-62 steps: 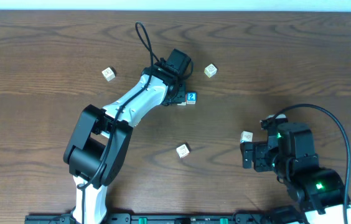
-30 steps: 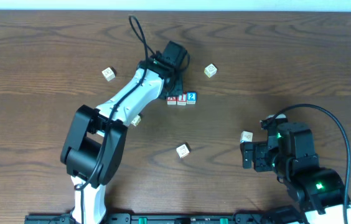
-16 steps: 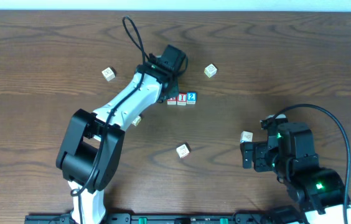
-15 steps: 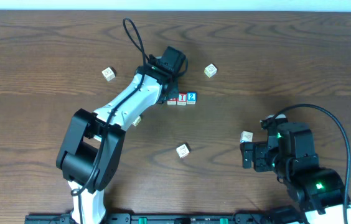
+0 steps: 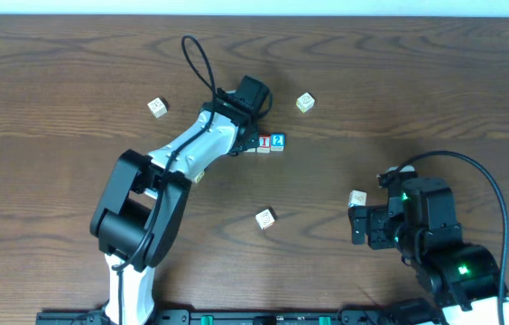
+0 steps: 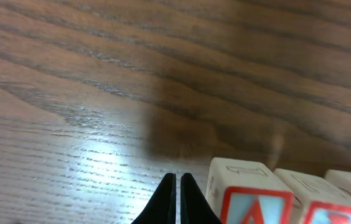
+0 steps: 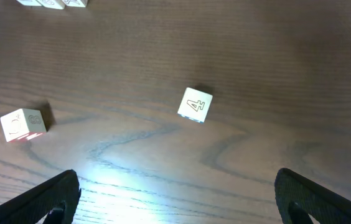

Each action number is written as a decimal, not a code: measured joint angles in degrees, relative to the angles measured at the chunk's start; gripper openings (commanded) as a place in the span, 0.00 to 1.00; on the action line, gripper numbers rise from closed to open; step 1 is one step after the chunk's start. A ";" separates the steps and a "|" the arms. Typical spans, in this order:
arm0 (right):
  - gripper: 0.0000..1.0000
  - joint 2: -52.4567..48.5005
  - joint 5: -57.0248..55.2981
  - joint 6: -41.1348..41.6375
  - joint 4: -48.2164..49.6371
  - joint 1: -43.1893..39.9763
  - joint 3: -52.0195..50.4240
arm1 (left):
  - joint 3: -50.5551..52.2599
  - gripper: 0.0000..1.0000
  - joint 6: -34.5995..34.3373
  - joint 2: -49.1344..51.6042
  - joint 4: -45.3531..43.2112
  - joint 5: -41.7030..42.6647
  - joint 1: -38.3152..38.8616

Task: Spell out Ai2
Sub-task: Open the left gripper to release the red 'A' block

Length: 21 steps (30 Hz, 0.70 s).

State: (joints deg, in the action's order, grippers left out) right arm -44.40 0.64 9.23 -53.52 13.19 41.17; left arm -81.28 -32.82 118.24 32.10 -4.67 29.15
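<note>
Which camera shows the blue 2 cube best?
The overhead view: the blue 2 cube shows whole, face up, at the right end of the row. The left wrist view catches only its pale side at the right edge. The right wrist view cuts the row off at its top edge.

Overhead looking straight down on whole table (image 5: 56, 54). Left wrist skimming low; I'm seeing A cube (image 6: 250, 196) close right of left claw (image 6: 176, 190). Right wrist looking from higher, sharing cube row (image 7: 51, 2) with overhead.

A (image 6: 251, 198), I (image 5: 264, 143), 2 (image 5: 278, 142) — seemingly touching row.
</note>
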 measured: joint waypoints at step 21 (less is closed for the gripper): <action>0.99 0.00 0.00 0.00 0.00 0.00 0.00 | 0.02 0.06 0.72 1.40 -3.72 2.80 -0.11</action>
State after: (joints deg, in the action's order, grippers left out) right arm -44.40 0.64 9.23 -53.52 13.19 41.17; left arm -81.25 -32.10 119.63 28.38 -1.87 29.04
